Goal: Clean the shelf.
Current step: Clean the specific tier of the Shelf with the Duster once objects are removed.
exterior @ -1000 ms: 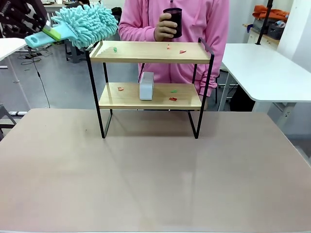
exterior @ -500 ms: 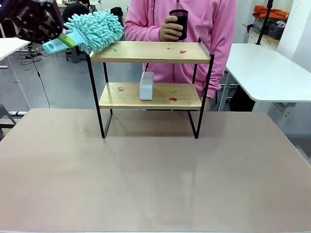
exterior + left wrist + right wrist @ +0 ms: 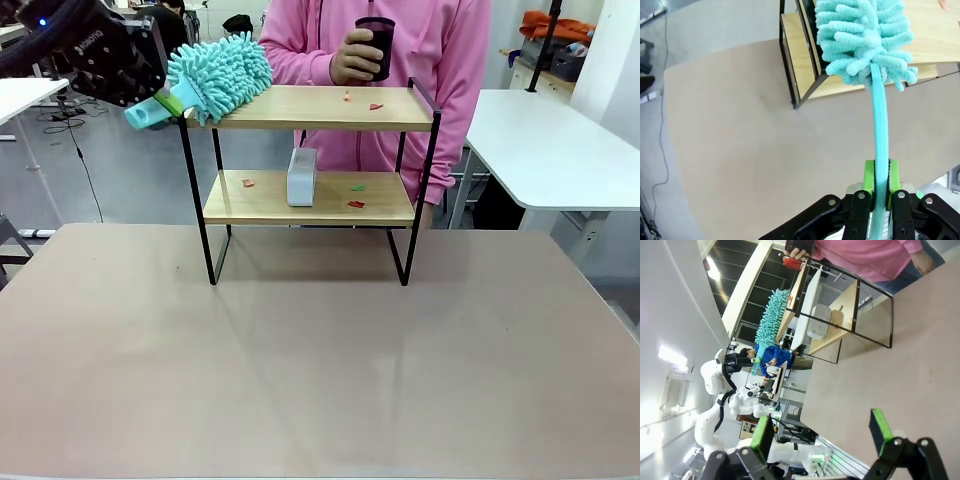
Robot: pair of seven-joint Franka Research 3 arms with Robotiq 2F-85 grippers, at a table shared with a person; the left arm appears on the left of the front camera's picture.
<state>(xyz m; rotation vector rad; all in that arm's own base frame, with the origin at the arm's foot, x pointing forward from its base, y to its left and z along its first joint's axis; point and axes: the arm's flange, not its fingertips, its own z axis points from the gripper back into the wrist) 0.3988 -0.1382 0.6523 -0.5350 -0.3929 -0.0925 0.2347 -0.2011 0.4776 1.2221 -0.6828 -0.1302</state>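
At ten o'clock the left jaws, their arm cut off by the frame, clenched the handle of a turquoise duster [image 3: 220,72]; its head rested on the nine o'clock end of the top board of the shelf [image 3: 310,108], which stood at twelve o'clock on the worktop [image 3: 320,360]; scraps [image 3: 375,106], too small to identify, dotted both boards; behind, a person's hand [image 3: 350,57] held a dark cup [image 3: 377,45]; the right jaws gaped, released.
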